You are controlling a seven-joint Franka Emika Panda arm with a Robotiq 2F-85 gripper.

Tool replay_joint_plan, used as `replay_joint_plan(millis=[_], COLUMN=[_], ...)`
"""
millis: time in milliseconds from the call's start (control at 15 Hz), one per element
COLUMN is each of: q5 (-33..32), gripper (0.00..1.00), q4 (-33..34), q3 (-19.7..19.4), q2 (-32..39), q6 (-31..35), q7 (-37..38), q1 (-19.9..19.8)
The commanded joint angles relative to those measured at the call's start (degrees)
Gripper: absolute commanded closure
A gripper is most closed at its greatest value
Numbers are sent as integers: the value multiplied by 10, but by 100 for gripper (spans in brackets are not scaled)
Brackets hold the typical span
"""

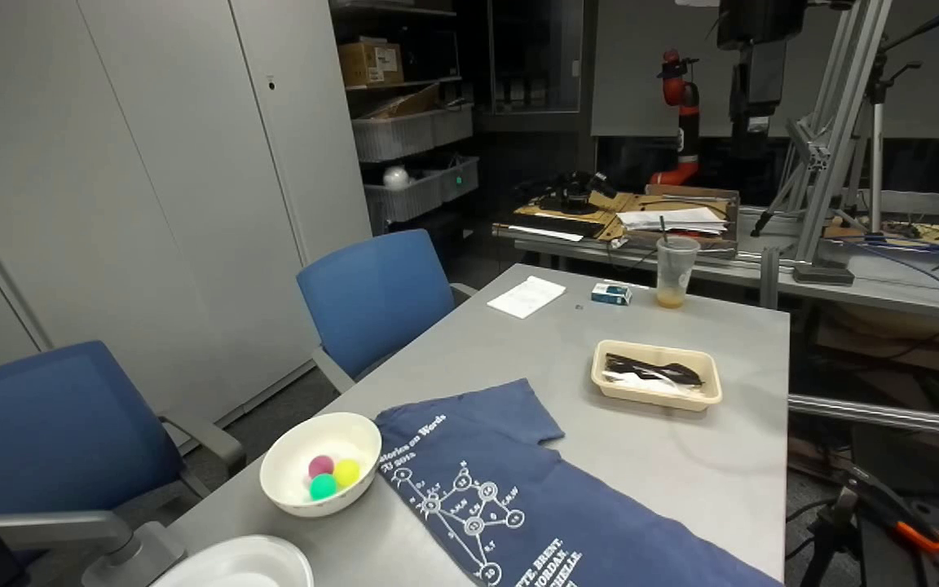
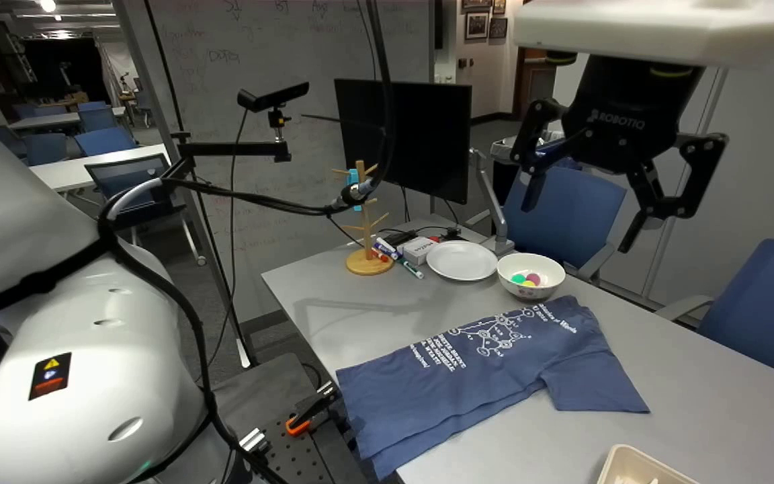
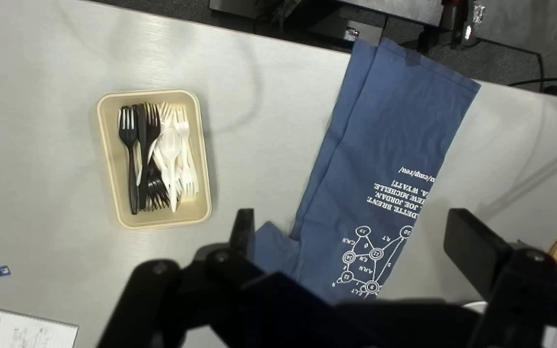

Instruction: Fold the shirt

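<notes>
Wrist view: the spread gripper (image 3: 353, 234) hangs above the folded shirt (image 3: 385, 145).

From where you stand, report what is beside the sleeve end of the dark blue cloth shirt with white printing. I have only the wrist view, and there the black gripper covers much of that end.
Observer: In both exterior views a round white bowl stands close beside that end of the shirt; whether the two touch, I cannot tell.
Operator: Noted. Now give me the gripper's height against the shirt; my picture looks straight down.
Observer: In an exterior view the gripper hangs in the air well above the gray table, clear of the shirt.
</notes>
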Motion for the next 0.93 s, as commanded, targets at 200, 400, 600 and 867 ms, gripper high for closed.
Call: replay_joint_plan(millis=[200, 400, 600, 867], q5=[6, 3, -1, -4], gripper=[0, 0, 0, 0], q4=[2, 1, 4, 14], q3=[15, 26, 46, 83], q2=[4, 23, 54, 126], q6=[-3, 6, 19, 78], q7=[-5, 1, 17, 58], q1=[-15, -11, -6, -2])
